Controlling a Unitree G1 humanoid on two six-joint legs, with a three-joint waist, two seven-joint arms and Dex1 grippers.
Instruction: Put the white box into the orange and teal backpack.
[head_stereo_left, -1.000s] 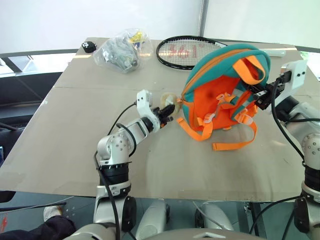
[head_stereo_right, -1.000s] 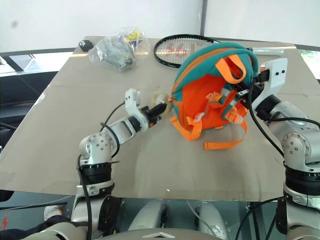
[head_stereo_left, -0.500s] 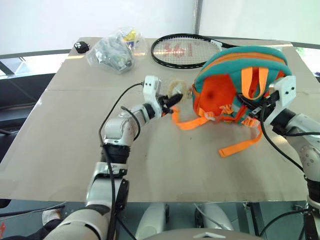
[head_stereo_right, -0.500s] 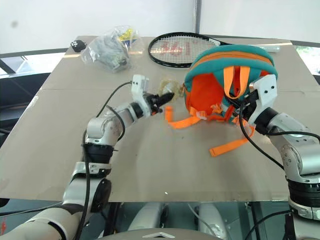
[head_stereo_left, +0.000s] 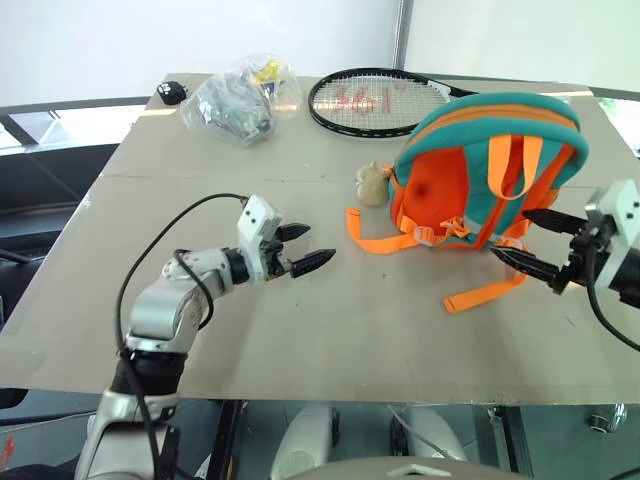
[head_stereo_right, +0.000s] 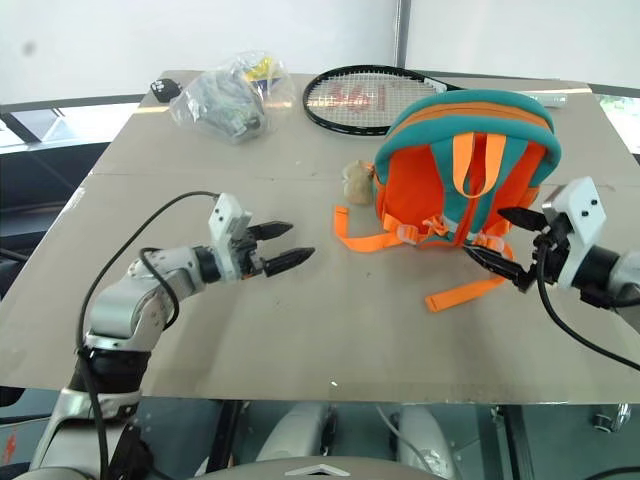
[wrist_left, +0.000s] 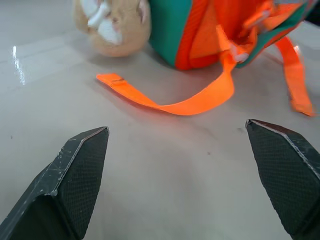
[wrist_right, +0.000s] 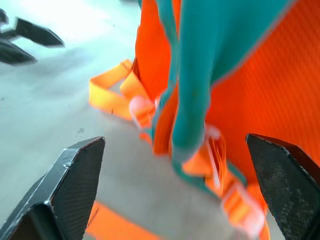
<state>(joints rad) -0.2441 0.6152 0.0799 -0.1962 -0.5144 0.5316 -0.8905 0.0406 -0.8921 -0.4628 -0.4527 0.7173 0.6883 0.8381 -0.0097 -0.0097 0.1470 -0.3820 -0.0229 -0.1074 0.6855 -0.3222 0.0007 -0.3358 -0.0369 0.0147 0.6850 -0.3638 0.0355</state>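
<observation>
The orange and teal backpack stands on the table right of centre, its strap side facing me and its orange webbing straps trailing over the table. A tan plush toy rests against its left side. My left gripper hovers open over the table, left of the straps and apart from them. My right gripper is open at the backpack's lower right, holding nothing, its fingertips close to the straps. In the right wrist view the backpack's teal trim is just beyond the open jaws. The white box is hidden from sight.
A tennis racket lies at the back behind the backpack. A clear plastic bag of grey items and a small black object sit at the back left. The tan table ends close in front of me.
Both grippers have opened and drawn back toward me, the left off the plush toy, the right off the backpack's side. The backpack has come down and now stands on the table.
</observation>
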